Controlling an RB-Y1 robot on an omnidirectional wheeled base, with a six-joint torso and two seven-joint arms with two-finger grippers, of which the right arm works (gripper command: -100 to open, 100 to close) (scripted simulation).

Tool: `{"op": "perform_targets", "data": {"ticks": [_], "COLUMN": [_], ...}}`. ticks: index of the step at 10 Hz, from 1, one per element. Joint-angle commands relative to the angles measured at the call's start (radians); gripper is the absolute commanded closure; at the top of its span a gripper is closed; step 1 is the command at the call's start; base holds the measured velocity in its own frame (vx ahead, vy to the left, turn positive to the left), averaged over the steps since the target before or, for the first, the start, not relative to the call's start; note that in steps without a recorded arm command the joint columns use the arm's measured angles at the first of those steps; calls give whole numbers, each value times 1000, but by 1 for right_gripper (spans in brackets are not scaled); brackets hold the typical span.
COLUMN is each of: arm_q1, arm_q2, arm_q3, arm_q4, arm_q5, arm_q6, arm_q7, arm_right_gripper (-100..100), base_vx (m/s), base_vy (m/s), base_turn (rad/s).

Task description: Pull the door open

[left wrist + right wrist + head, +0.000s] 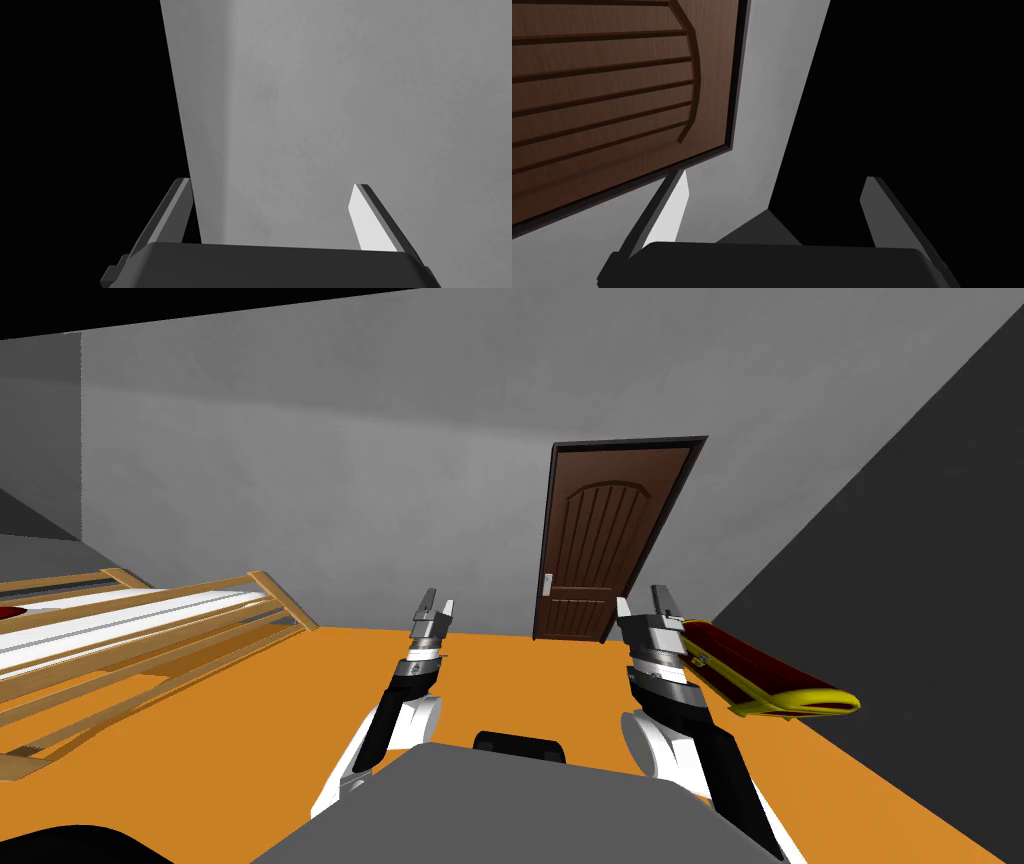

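The head camera looks down and forward over the orange floor [250,708] toward the brown door [600,538], well off. The right wrist camera, sighting along the right hand [774,177], shares that door's panel and frame. The left wrist camera, along the left hand [272,184], faces grey wall [350,100].

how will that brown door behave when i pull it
The door looks a rigid panelled slab, so it should swing, not flex. Its small pale handle sits at one edge, so it probably pivots about the other.
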Motion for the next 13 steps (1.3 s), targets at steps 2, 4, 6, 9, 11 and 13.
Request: {"op": "perform_targets", "data": {"ticks": [2, 4, 6, 9, 11, 13], "arm_q1": [-15, -29, -48, -71, -89, -106], "arm_q2": [-14, -27, -44, -63, -78, -93], "arm_q3": [10, 19, 31, 46, 57, 69], "arm_q4": [36, 71, 117, 172, 214, 257], "arm_q5": [-29, -57, -93, -137, -171, -206], "arm_q6": [-1, -2, -4, -5, -7, -8], "arm_q7": [-39, -77, -126, -186, -231, -278], "arm_right_gripper": [-100, -100, -100, -100, -100, -100], "base_vx": [94, 123, 106, 113, 92, 103], "base_vy": [1, -11, -14, -10, 1, 0], "base_turn": [8, 10, 9, 11, 8, 12]}}
